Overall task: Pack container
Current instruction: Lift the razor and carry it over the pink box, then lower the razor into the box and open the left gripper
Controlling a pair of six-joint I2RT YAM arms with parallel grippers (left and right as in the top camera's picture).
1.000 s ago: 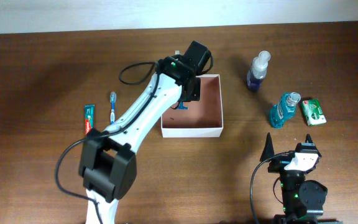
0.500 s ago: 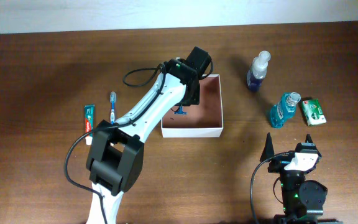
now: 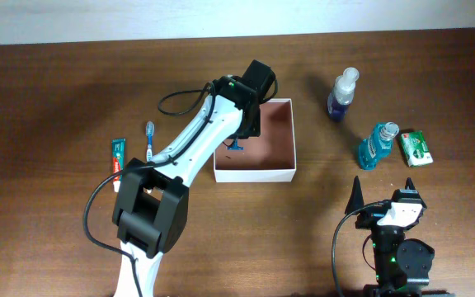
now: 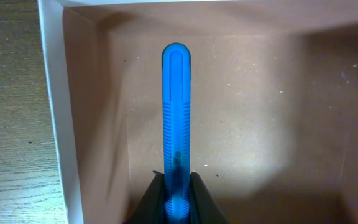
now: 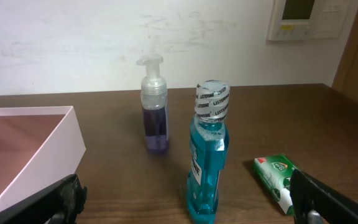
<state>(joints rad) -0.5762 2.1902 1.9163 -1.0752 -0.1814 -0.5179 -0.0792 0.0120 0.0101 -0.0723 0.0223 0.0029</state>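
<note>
The container point(image 3: 280, 172) is a square shallow box with white walls and a pinkish-brown inside, at the table's middle. My left gripper point(image 3: 239, 134) hangs over its left part, shut on a blue ribbed plastic handle point(image 3: 237, 145). In the left wrist view the blue handle point(image 4: 176, 106) points away from the left gripper's jaws point(image 4: 178, 202) above the box floor, with the white left wall point(image 4: 53, 106) beside it. My right gripper point(image 3: 383, 200) rests open and empty at the front right; it also shows open in the right wrist view point(image 5: 188, 202).
A purple pump bottle point(image 3: 344, 92), a blue mouthwash bottle point(image 3: 376, 146) and a green packet point(image 3: 416, 148) stand right of the box. A toothpaste tube point(image 3: 119, 158) and a toothbrush point(image 3: 149, 140) lie at the left. The right wrist view shows the mouthwash point(image 5: 207, 155) close ahead.
My left gripper has shifted a little to the left over the container with the blue handle still in it. The right arm has not moved.
</note>
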